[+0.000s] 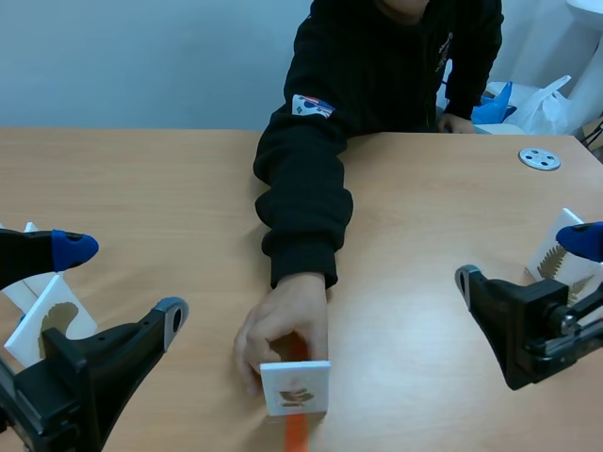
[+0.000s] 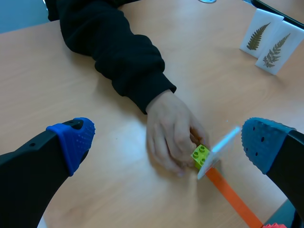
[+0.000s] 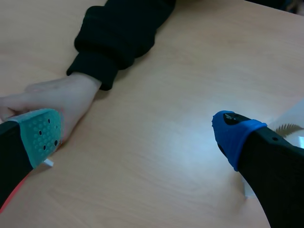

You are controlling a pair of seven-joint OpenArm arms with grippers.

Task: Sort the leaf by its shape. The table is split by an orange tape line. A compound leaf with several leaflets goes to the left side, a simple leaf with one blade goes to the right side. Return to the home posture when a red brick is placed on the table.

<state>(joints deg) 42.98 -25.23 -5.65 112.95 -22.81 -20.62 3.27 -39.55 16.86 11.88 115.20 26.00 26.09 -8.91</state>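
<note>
Left gripper (image 2: 166, 140), right gripper (image 3: 137, 134): fingers spread wide, gripping nothing. Person's hand (image 1: 283, 325) touches white square brown-leaf card (image 1: 296, 388) at its 6 o'clock.

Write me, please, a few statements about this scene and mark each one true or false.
1. A person's hand rests on the card that stands at the orange tape line. True.
2. The left gripper is shut on the card. False: it is open, its fingers are wide apart and it holds nothing.
3. A red brick props the card up. False: the brick at its foot is a lime-green brick.
4. The right gripper is open, with only bare table between its fingers. True.
5. The person's sleeve is white. False: it is black.
</note>
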